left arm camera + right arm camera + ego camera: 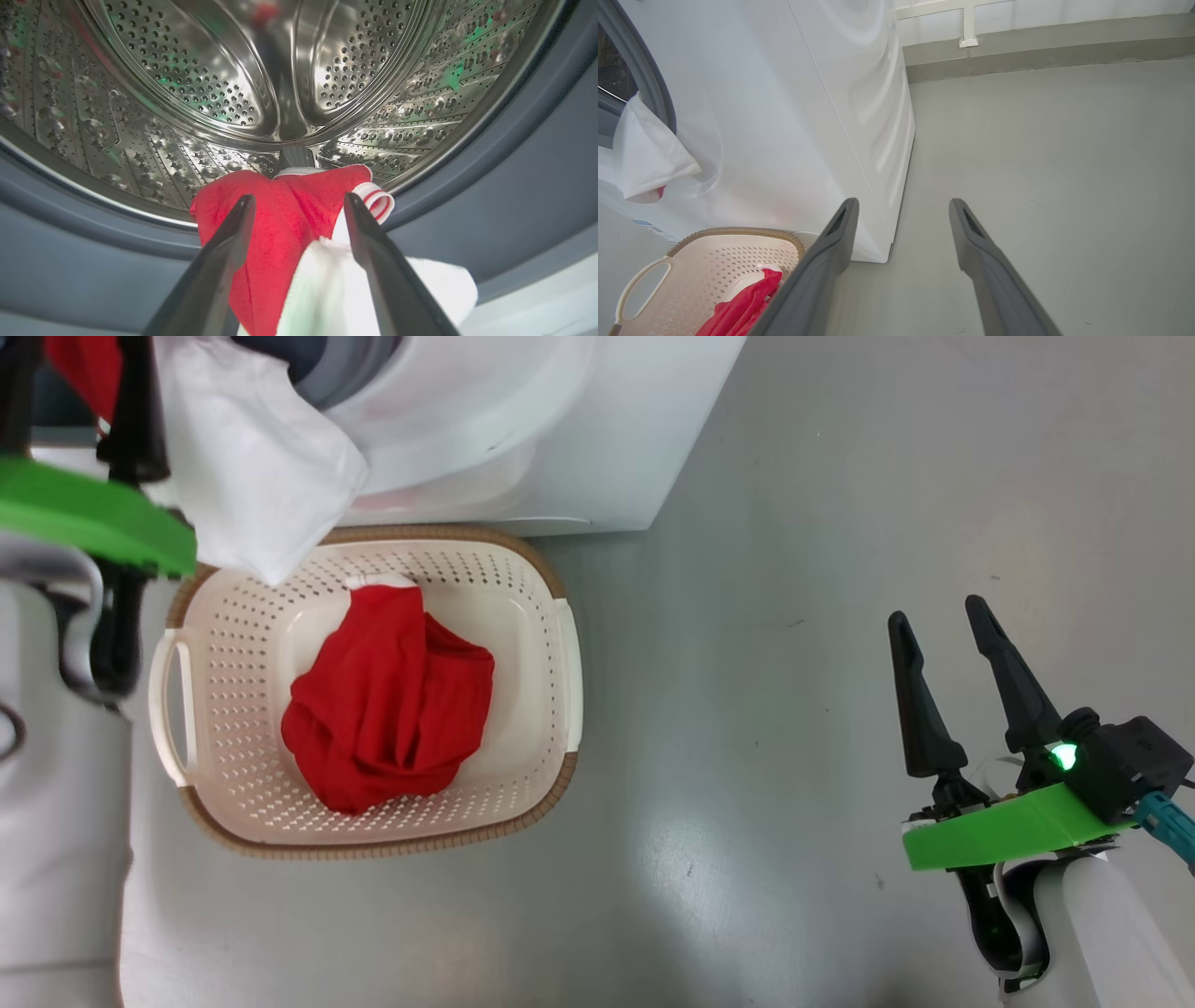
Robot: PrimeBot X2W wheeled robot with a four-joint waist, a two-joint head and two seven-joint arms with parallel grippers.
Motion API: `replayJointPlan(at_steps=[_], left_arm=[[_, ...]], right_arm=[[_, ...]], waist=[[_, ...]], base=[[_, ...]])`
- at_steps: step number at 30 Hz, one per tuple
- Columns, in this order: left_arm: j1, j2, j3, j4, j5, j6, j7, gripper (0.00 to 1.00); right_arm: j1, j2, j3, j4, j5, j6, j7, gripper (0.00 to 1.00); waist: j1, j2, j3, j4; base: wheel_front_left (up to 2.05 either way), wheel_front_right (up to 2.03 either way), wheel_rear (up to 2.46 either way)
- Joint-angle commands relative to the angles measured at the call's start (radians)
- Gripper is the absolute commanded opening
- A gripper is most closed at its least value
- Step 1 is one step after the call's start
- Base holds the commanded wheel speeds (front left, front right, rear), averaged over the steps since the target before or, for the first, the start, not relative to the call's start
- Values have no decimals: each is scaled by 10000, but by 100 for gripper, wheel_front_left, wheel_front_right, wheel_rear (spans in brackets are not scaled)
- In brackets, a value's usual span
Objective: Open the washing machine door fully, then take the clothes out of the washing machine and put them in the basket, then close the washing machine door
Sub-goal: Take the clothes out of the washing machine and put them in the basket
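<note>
- Upper left: my left gripper point(299, 198) stands at the drum mouth with its jaws spread wide, clamping nothing (red cloth point(275, 224) lies loose between the fingers).
- Upper left-centre: the white piece point(261, 467) hangs from the washing machine point(597, 429) above the basket's far rim.
- Centre-left: the basket point(560, 644) stands just before the machine, with the red garment point(392, 709) inside it.
- Lower right: my right gripper point(936, 609) is held over the floor point(794, 756), jaws apart and empty.

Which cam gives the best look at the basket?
Head view: nearly the whole basket from above, with the red garment inside. Right wrist view catches one end with a handle. Left wrist view faces into the drum.
</note>
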Motion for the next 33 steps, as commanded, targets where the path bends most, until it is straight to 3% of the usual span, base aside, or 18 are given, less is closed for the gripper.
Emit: replayJointPlan(at_steps=[1,14,22,23,24,25,33], left_arm=[[-605,608,67,407,-60,6,162,100],[-3171,816,-488,4484,142,17,457,100],[-3985,956,-761,5835,-19,9,520,100],[-4024,972,-820,5905,-39,9,492,72],[-4054,982,-874,5952,-62,9,436,33],[-4077,988,-931,5990,-87,8,376,0],[-4007,844,-1327,5976,-467,7,-496,0]], right_arm=[[16,17,227,-262,35,63,-63,100],[-312,17,431,-260,64,63,-63,100],[-310,17,422,-290,139,63,-63,100],[-309,17,424,-290,150,63,-63,100],[-307,17,422,-292,158,63,-63,100],[-304,17,417,-296,165,63,-63,100],[-270,17,345,-292,145,63,-63,100]], waist=[[0,0,106,-1],[0,0,406,-270],[0,0,542,-484],[0,0,543,-503],[0,0,544,-512],[0,0,543,-517],[0,0,434,-396]], base=[[0,0,0],[0,0,0],[0,0,0],[0,0,0],[0,0,0],[0,0,0],[0,0,0]])
